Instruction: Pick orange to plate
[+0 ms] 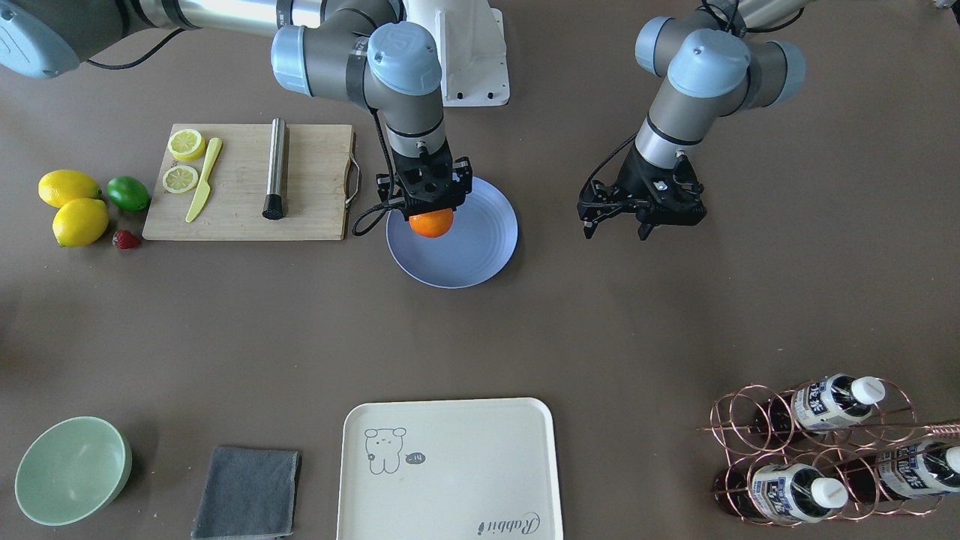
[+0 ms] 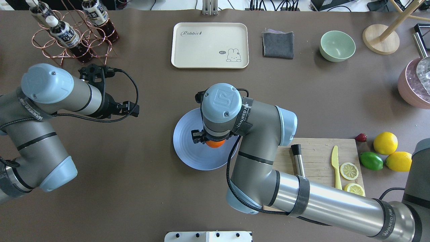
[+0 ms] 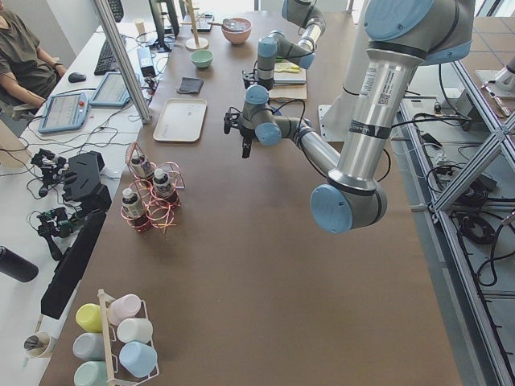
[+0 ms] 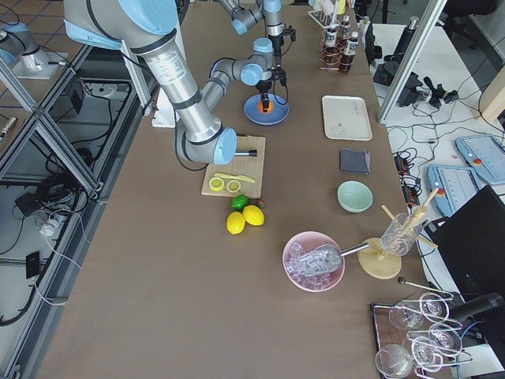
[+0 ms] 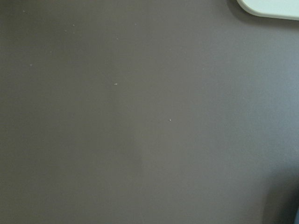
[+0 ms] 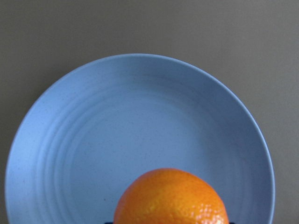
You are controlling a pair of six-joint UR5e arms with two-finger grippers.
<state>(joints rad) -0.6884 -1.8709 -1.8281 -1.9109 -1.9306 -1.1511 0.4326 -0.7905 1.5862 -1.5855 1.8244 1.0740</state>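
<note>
My right gripper (image 1: 432,211) hangs over the near-robot side of the periwinkle-blue plate (image 1: 472,251), shut on the orange (image 1: 431,224). The right wrist view shows the orange (image 6: 170,198) at the bottom edge with the plate (image 6: 140,116) spread beneath it; the fingers are out of that frame. From overhead the orange (image 2: 215,144) peeks out under the wrist, above the plate (image 2: 189,151). My left gripper (image 1: 615,232) hovers open and empty over bare table, well to the plate's side. The left wrist view shows mostly brown table, with a corner of the cream tray at the top right.
A wooden cutting board (image 1: 315,187) with lemon slices, a yellow knife and a metal muddler lies beside the plate. Beyond it are two lemons (image 1: 79,221), a lime (image 1: 127,193) and a strawberry. The cream tray (image 1: 450,469), green bowl (image 1: 71,469), grey cloth and bottle rack (image 1: 825,450) line the far edge.
</note>
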